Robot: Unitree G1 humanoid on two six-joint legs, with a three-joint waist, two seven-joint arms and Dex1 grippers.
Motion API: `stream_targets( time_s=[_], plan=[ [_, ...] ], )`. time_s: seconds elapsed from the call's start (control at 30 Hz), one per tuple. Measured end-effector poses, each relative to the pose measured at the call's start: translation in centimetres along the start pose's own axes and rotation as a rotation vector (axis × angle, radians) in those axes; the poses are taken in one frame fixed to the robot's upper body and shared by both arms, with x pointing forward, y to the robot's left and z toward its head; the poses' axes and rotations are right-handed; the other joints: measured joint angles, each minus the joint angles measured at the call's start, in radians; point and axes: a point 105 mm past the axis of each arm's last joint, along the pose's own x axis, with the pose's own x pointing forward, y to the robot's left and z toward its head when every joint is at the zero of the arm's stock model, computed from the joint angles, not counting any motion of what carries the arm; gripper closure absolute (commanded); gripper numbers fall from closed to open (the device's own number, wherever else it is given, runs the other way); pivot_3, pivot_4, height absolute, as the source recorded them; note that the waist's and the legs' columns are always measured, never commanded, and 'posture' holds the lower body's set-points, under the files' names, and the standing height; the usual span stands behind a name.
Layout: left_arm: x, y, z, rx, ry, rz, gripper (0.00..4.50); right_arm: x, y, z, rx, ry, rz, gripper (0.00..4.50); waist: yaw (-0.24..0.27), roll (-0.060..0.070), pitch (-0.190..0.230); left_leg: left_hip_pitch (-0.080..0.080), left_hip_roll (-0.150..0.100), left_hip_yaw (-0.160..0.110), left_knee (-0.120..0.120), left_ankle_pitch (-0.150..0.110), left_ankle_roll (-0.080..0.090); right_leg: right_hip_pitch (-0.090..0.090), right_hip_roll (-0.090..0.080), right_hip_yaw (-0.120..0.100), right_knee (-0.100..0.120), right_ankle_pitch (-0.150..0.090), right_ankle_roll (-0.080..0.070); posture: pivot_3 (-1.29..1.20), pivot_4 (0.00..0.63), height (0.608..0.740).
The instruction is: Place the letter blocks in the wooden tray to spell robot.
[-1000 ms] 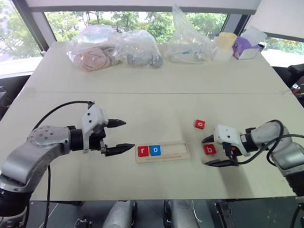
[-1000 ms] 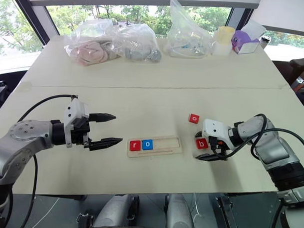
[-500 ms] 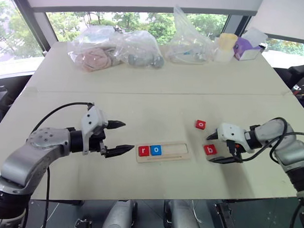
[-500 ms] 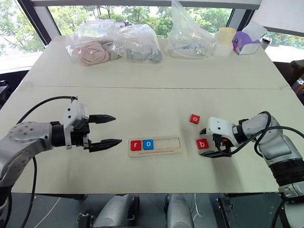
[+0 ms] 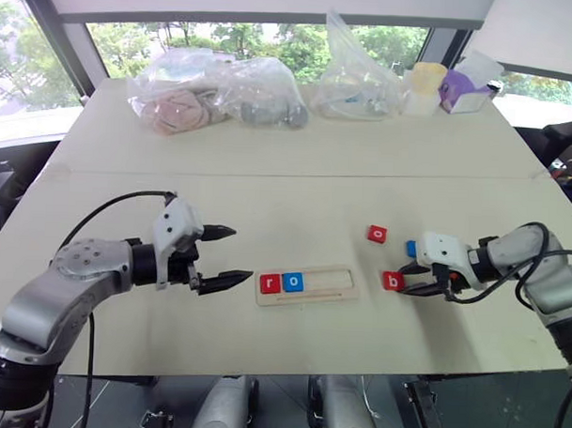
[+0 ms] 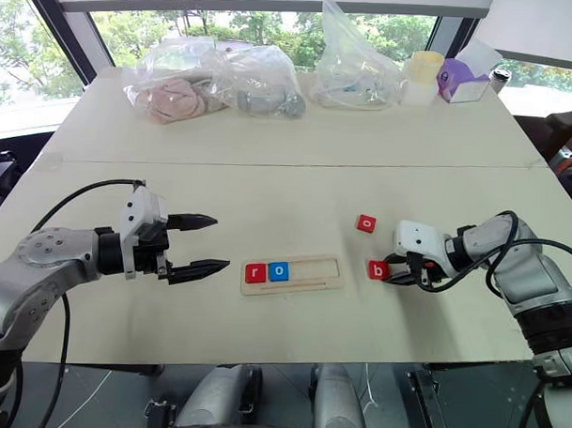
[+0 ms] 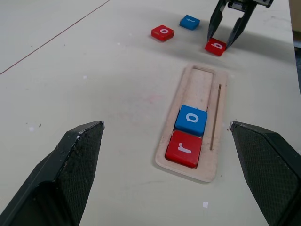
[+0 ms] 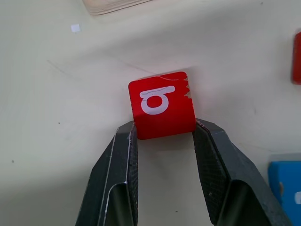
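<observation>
The wooden tray [image 5: 336,280] lies at the table's front middle, with a red r block [image 5: 269,283] and a blue o block [image 5: 292,282] side by side at its left end. Right of the tray lies a red b block [image 5: 392,281]. My right gripper [image 8: 164,128] is shut on that block's near edge, and both fingers [image 8: 123,155] press its sides. A red o block [image 5: 377,234] and a blue block [image 5: 411,247] lie just behind. Left of the tray, my left gripper [image 5: 223,257] hovers open and holds nothing.
Several clear plastic bags [image 5: 215,89] with items inside, a yellow cup [image 5: 425,85] and a purple box [image 5: 460,89] line the table's far edge. A seam [image 5: 297,174] crosses the tabletop. The table's front edge runs just below the tray.
My right gripper has drawn slightly to the right and shut on the red b block. The blue block behind it has come into view. The left arm is still.
</observation>
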Motion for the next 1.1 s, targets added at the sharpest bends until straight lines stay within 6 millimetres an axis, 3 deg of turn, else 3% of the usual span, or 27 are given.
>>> stream_targets(
  time_s=[0.13,0.33,0.43,0.63,1.1],
  plan=[
    [0.0,-0.1,0.0,0.0,0.0,-0.005,0.0,0.7,0.7,2.2,-0.006,-0.063,0.032,3.41,-0.003,0.0,0.0,0.0,0.0,0.0,0.0,0.0,0.0,-0.001,0.0,0.001,0.001,0.0,0.0,0.0,0.15,0.725],
    [0.0,-0.2,0.0,-0.001,0.002,-0.019,0.0,0.0,-0.1,9.0,-0.136,-0.204,0.033,3.41,-0.002,0.0,0.0,0.0,0.0,0.0,0.0,0.0,0.0,-0.001,0.0,0.0,0.002,0.0,0.0,0.0,0.15,0.725],
    [0.0,-0.2,-0.1,-0.001,0.002,-0.018,0.0,1.1,0.3,10.5,-0.161,-0.237,0.067,3.41,0.001,0.0,0.0,-0.001,0.0,0.0,0.0,0.0,0.0,-0.001,0.0,0.0,0.001,0.0,0.0,0.0,0.15,0.725],
    [-0.1,-0.6,-0.3,-0.007,0.012,-0.007,0.0,4.7,1.0,10.4,-0.153,-0.212,0.13,3.41,-0.001,0.0,0.0,-0.001,-0.001,0.0,0.0,0.0,0.0,-0.002,-0.001,0.0,0.001,0.0,0.0,0.0,0.15,0.725],
    [-0.8,-1.0,-0.6,-0.022,0.029,0.041,0.0,6.7,1.2,10.2,-0.151,-0.178,0.155,3.41,-0.002,0.0,0.0,-0.001,-0.001,0.0,0.0,0.0,-0.001,-0.003,-0.001,0.0,0.002,0.0,0.0,0.0,0.15,0.725]
  ],
)
